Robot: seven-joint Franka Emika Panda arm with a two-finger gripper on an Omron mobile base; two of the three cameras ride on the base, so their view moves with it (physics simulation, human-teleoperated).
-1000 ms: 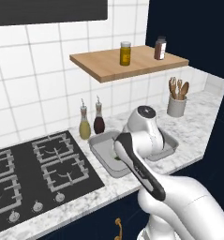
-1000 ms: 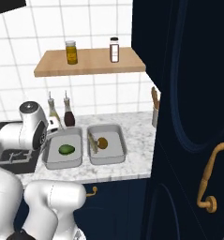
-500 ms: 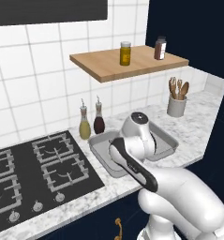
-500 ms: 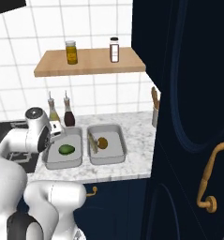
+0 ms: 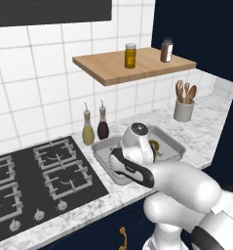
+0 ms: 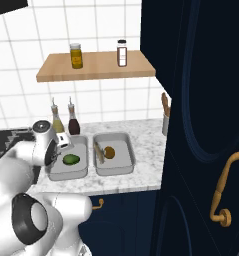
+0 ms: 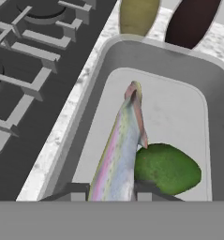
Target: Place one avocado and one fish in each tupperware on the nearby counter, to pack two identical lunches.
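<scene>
My gripper is shut on a slender pale fish, which hangs lengthwise over the left tupperware. A glossy green avocado lies in that container, right beside the fish's lower half. In the right base view the hand is low over the left tupperware, with the avocado in it. The right tupperware holds a round brown-olive item and a slender fish. Both containers sit on the marble counter. In the left base view my arm covers most of the left tupperware.
The black gas hob lies just left of the containers. Two oil bottles stand behind them, with a utensil holder at the far right. A wooden shelf with jars hangs above. A dark cabinet door borders the right.
The hand has come down and slightly forward with the fish, closer to the left tupperware. The gripper has stayed shut.
</scene>
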